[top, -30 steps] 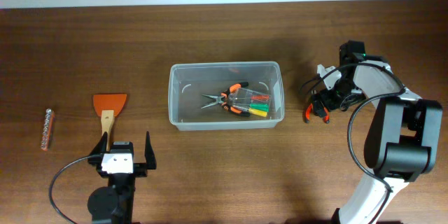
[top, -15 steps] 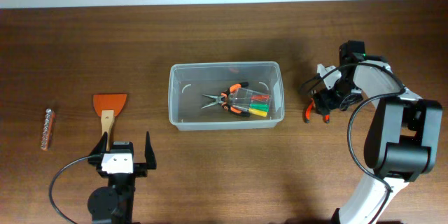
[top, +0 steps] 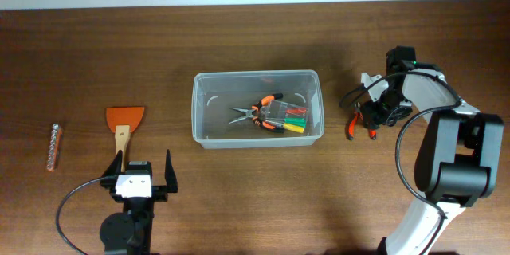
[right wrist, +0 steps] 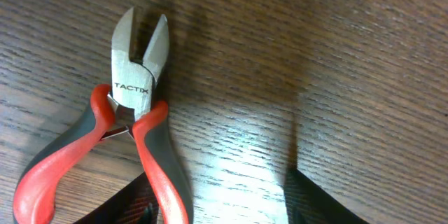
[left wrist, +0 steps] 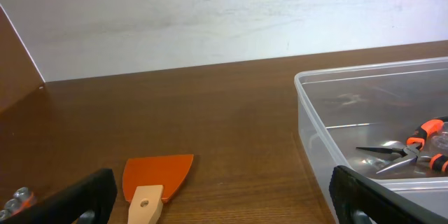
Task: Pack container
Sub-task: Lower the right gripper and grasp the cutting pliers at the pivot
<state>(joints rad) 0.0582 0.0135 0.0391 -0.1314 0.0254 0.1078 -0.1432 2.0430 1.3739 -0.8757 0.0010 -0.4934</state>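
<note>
The clear, translucent plastic rectangular container sits in the middle of the dark brown wooden desk, its long sides running left to right. Inside it lie orange-and-black needle-nose pliers, their handles resting against a small clear case of coloured bits in the right half. Well to the right of the container, red-and-black diagonal cutters lie flat on the desk, steel jaws slightly parted. The right tool is lowered over the handle end of the cutters; its fingers stand apart, one at the handles and the other with bare wood between it and them, and it is closing but clamps nothing yet. The left tool is near the front edge on the left, spread wide and empty, aimed toward the far side of the desk. Just ahead of it lies an orange-bladed scraper with a pale wooden handle, and farther left is a short red rail of small metal pieces.
</note>
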